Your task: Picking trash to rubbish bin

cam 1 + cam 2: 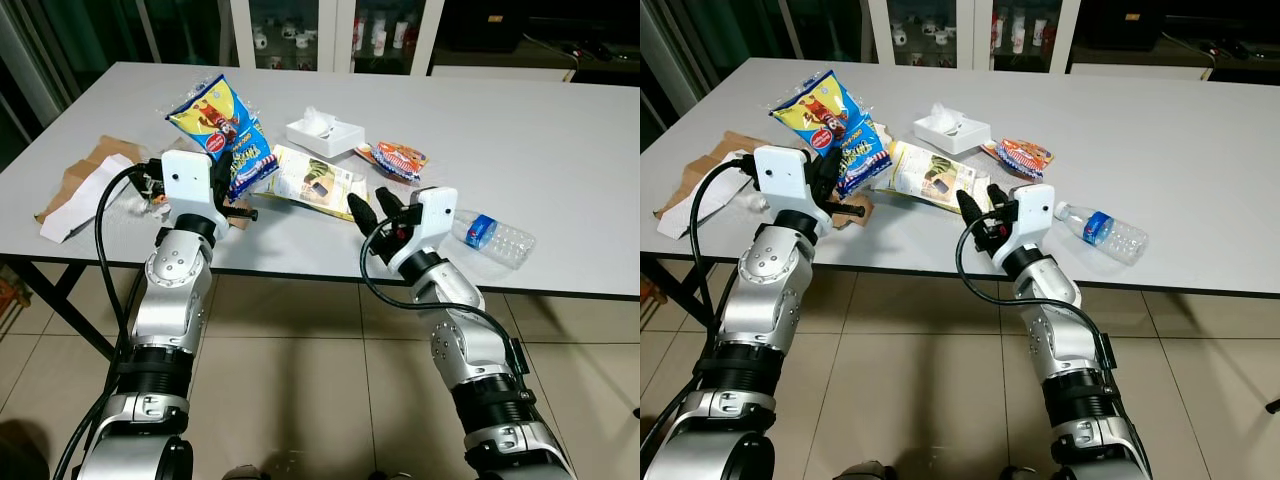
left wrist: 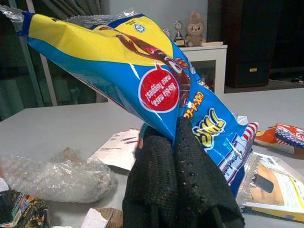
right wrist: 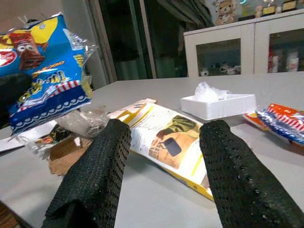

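left tool (image 2: 178, 190) clamped on chip bag (image 1: 222, 132), lifted off table (image 1: 560, 140). right tool (image 1: 378, 208) spread wide, empty. yellow packet (image 1: 315, 180), bottle (image 1: 492, 235), tissue box (image 1: 324, 131) left; no trash binned yet.

Crinkled blue-and-yellow foil snack bag (image 1: 222, 133) with a red round badge; beside it, a flat yellow printed pouch (image 1: 313, 181) on the grey table (image 1: 520, 130).

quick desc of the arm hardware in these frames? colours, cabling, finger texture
Both arms are silver segmented metal with black joint rings. Each wrist carries a white boxy housing, with a black cable looping from it to the forearm. The left tool and right tool each have two long black fingers with a dotted, knit-like texture.
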Robot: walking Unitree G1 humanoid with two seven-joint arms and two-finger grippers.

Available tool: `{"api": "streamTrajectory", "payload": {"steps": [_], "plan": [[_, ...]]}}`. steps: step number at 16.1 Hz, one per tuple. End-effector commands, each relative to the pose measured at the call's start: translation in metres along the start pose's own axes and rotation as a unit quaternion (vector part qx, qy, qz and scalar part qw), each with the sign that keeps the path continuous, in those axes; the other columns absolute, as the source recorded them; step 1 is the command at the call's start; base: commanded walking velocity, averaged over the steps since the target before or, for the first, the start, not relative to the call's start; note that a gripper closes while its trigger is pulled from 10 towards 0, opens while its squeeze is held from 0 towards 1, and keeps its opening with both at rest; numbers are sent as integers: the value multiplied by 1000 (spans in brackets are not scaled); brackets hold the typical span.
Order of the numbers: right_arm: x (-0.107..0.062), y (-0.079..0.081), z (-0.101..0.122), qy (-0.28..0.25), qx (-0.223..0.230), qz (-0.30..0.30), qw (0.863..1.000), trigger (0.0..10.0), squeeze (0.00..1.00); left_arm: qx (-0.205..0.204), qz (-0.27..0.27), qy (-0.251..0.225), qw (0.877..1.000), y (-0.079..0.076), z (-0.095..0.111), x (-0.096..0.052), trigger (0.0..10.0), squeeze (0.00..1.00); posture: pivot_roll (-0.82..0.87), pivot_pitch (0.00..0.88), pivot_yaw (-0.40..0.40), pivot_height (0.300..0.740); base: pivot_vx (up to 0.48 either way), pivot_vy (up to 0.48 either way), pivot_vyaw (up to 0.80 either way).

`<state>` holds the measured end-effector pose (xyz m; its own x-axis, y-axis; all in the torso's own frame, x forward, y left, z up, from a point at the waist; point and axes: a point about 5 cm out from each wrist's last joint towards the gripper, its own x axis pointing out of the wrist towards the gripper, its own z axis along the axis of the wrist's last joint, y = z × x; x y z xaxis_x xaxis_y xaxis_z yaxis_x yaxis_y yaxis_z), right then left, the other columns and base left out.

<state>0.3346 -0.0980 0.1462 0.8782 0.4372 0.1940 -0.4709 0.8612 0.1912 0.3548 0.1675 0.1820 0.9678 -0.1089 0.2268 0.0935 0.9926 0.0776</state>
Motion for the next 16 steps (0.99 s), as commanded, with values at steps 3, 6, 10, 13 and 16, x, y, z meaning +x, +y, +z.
{"api": "streamTrajectory", "payload": {"steps": [3, 6, 10, 13, 16], "plan": [[0, -4, 0, -2, -6, -13, 1000, 10000, 0, 9, -1, 2, 1000, -2, -1, 1, 10000, 0, 47, 20, 17, 740, 0, 0, 0], [-1, -10, 1, -2, -7, -24, 1000, 10000, 0, -6, -1, 13, 1000, -5, -3, 2, 10000, 0, 47, 22, 15, 740, 0, 0, 0], [1, -13, 2, 0, -10, -34, 999, 10000, 0, 14, 9, 14, 1000, -5, -4, 2, 10000, 0, 42, 20, 12, 740, 0, 0, 0], [1, -12, 1, 2, -12, -31, 999, 10000, 0, 3, 12, 20, 1000, -4, -6, 1, 10000, 0, 43, 14, 9, 740, 0, 0, 0], [2, -11, 1, 3, -13, -29, 999, 10000, 0, 0, 14, 23, 1000, -4, -7, 1, 10000, 0, 43, 9, 8, 740, 285, 0, 0]]}}
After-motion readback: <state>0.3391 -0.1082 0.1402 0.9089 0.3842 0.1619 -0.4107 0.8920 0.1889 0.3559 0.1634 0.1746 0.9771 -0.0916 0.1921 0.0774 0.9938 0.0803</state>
